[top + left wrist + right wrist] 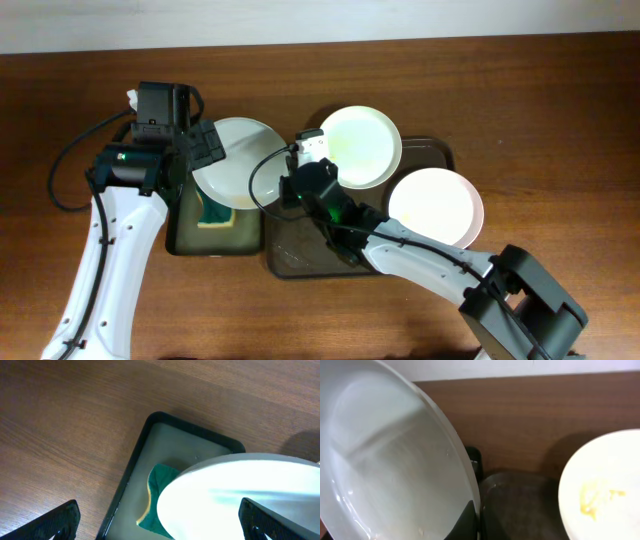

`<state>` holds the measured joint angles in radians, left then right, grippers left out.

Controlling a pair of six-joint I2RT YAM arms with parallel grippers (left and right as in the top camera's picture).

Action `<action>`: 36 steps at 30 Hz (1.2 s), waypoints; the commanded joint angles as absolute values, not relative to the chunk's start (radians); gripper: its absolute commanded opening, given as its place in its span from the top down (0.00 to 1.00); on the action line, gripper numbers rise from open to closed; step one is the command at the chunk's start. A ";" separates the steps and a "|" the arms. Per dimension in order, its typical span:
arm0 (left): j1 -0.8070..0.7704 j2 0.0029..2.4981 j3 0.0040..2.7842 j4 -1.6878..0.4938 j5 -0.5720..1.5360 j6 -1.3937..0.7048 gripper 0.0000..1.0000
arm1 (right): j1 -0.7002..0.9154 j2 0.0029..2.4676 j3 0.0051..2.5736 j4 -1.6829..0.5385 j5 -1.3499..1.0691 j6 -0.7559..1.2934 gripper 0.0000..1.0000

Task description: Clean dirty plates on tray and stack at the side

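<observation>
Three white plates show in the overhead view. The left plate (240,165) hangs tilted over the narrow tray, and my right gripper (293,165) is shut on its right rim. In the right wrist view the gripper (474,520) pinches that plate's (395,460) edge. My left gripper (207,148) is open at the plate's left rim. In the left wrist view its fingers (160,517) are spread wide. The middle plate (362,145), with yellow specks (600,495), and the right plate (435,205) lie on the dark-brown tray (300,255).
A narrow dark-green tray (185,235) sits left of the brown tray, with a green and yellow sponge (215,215) in it, under the held plate. Tray (150,445) and sponge (160,485) also show in the left wrist view. Black cables loop near both arms.
</observation>
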<state>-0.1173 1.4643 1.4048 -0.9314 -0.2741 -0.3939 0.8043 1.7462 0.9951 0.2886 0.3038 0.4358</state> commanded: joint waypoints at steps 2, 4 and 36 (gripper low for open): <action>-0.115 1.460 1.415 -0.929 -0.285 -0.395 0.01 | 0.826 1.761 1.019 0.350 0.353 0.345 0.96; -0.115 1.460 1.415 -0.929 -0.285 -0.396 0.00 | 0.833 1.761 1.019 0.372 0.353 0.311 0.96; -0.115 1.460 1.415 -0.930 -0.285 -0.396 0.01 | 0.846 1.872 1.164 0.521 0.476 -0.363 0.96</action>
